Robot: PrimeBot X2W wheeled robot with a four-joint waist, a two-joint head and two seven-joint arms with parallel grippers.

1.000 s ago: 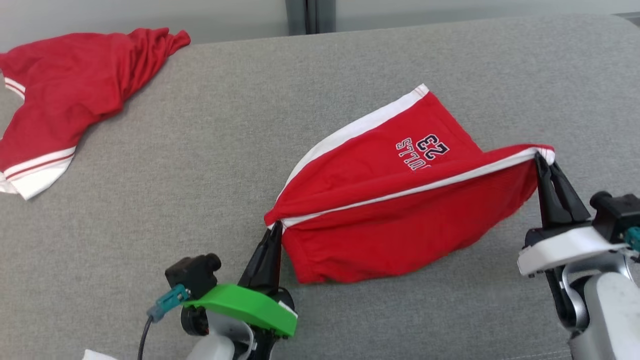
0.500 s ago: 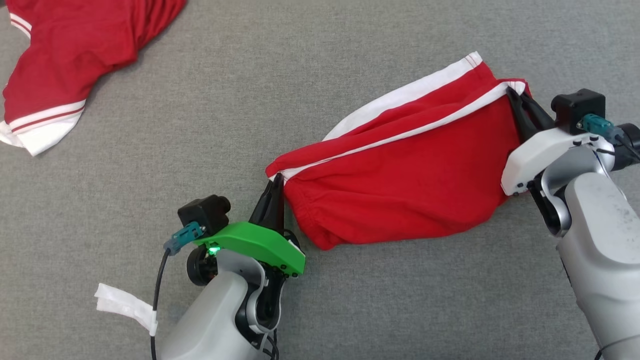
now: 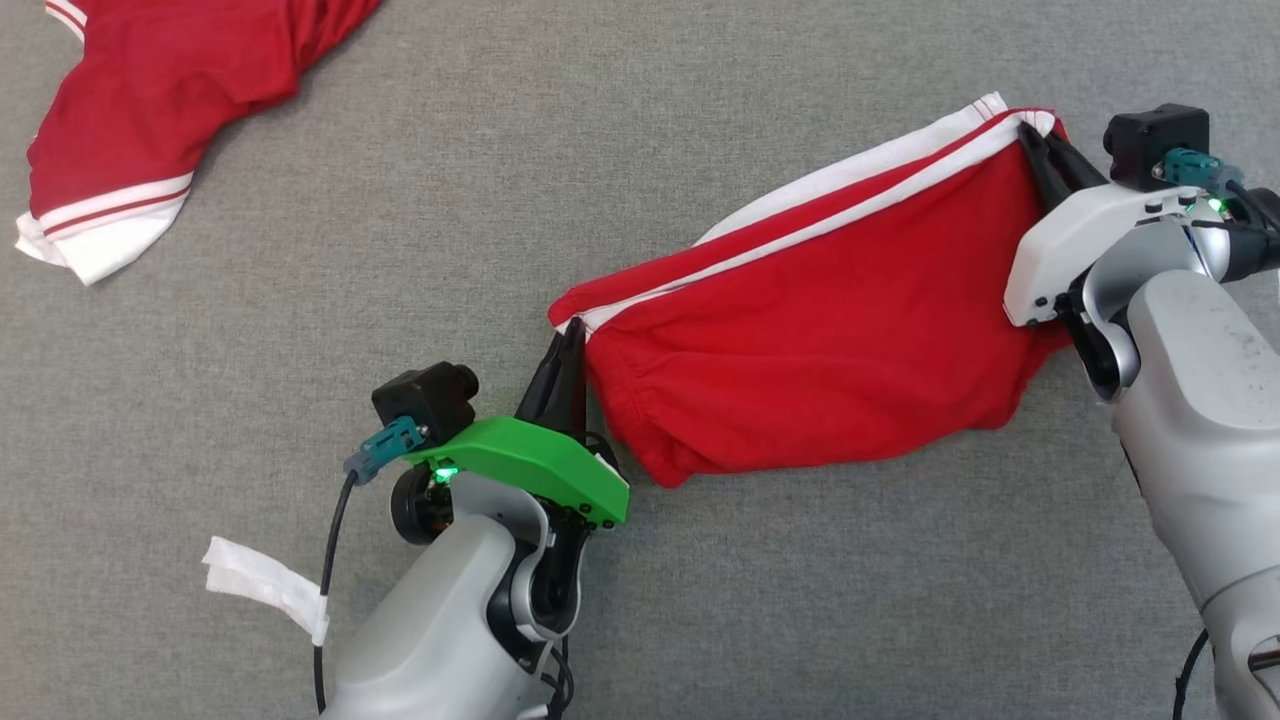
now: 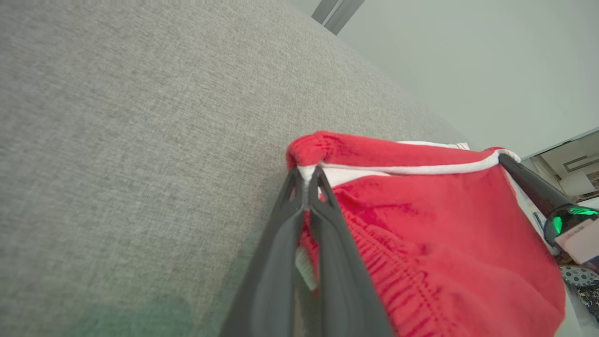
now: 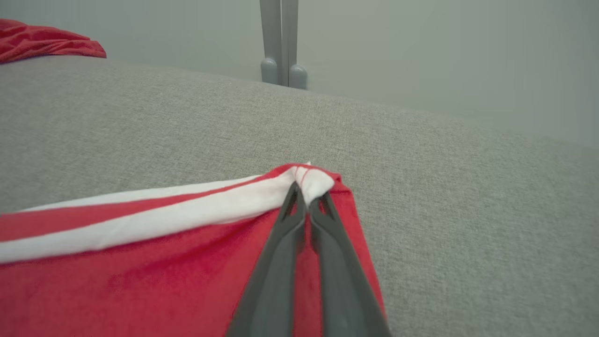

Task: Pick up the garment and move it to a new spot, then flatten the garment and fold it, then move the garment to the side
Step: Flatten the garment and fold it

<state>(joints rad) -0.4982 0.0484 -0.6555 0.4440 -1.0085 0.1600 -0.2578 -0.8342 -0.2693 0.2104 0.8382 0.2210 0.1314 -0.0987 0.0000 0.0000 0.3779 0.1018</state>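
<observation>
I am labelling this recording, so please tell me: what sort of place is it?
Probably an indoor lab or test room for cloth folding. A grey woven fabric surface is the worktop, a plain pale wall with a grey upright post stands behind it, and red white-striped shorts are the workpiece.

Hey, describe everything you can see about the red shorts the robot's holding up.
The shorts are red, soft-looking knit with a white stripe along the top edge and a gathered elastic waistband. They hang stretched between the left gripper and right gripper, each shut on a striped corner, the right end higher in the head view. The body sags over the gray surface; whether it touches is unclear.
</observation>
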